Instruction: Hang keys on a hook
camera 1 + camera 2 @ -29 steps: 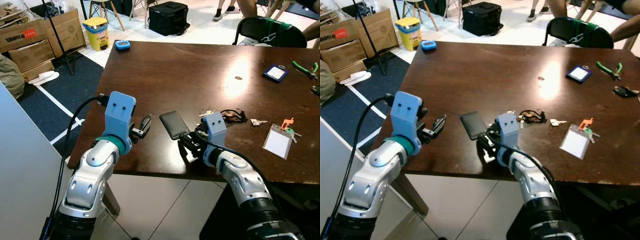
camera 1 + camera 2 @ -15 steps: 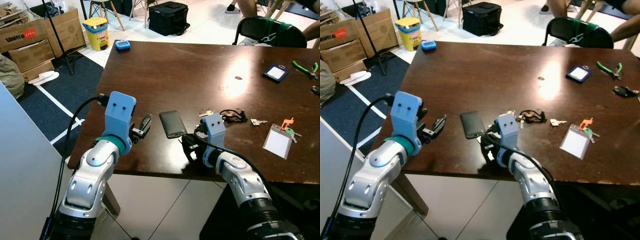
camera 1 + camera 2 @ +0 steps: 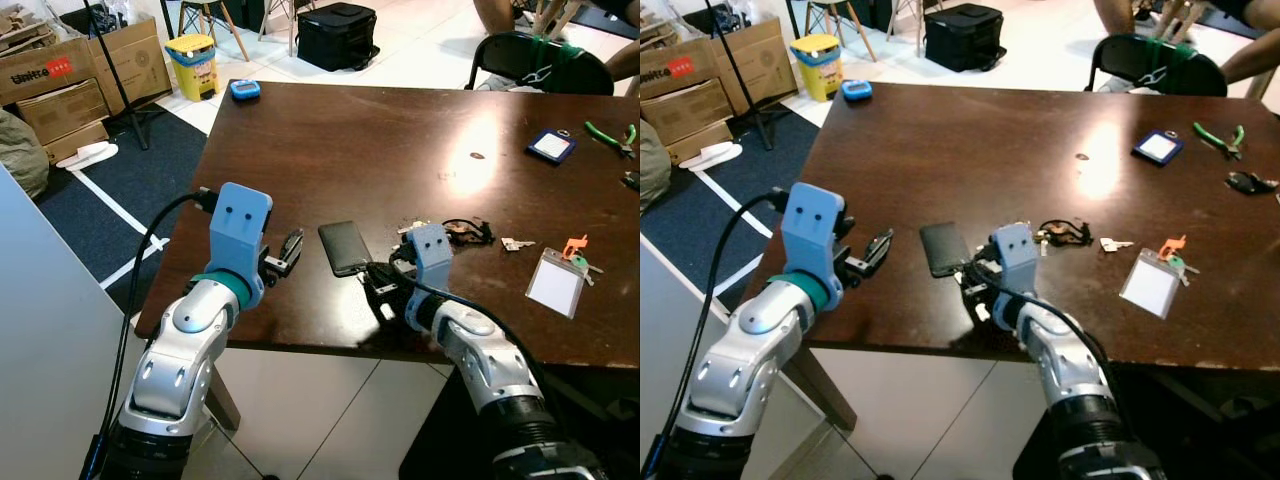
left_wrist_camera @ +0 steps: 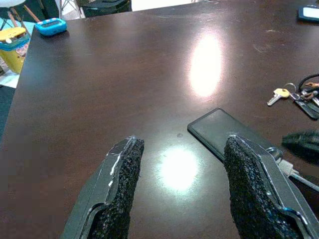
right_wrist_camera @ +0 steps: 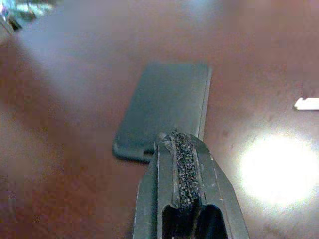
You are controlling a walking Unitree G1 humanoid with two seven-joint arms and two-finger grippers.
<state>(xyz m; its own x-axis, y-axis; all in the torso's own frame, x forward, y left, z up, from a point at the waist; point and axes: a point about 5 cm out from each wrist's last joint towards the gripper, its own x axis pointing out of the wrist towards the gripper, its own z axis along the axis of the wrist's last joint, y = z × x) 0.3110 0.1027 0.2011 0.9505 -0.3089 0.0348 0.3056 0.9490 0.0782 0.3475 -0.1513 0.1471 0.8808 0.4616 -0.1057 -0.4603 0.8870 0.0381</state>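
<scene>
Dark brown table (image 3: 330, 130), seen from the near edge. Left gripper (image 3: 291, 246) hovers over the near-left part of the table, fingers (image 4: 122, 172) spread apart with nothing between them. Right gripper (image 3: 378, 283) sits low at the near edge, just right of the black phone (image 3: 345, 247); its fingers (image 5: 180, 169) are pressed together with nothing clearly between them, tips right at the phone's near end.

Keys (image 3: 455, 231) lie on the table just beyond the right gripper's blue wrist block, right of the phone, in a loose bunch with a black loop; no gripper is touching them. One small silver key (image 3: 516, 243) lies apart, a little to the right. Further right is a clear badge holder (image 3: 555, 284) with an orange tag (image 3: 574, 245) at its far end.

Far right of the table: blue card holder (image 3: 551, 146) and green pliers (image 3: 610, 135). Far-left edge: small blue device (image 3: 244, 89).

On the floor to the left are cardboard boxes (image 3: 70, 85), a yellow bin (image 3: 192, 63) and a black bag (image 3: 338, 35); a black chair (image 3: 540, 62) stands at the far right.
</scene>
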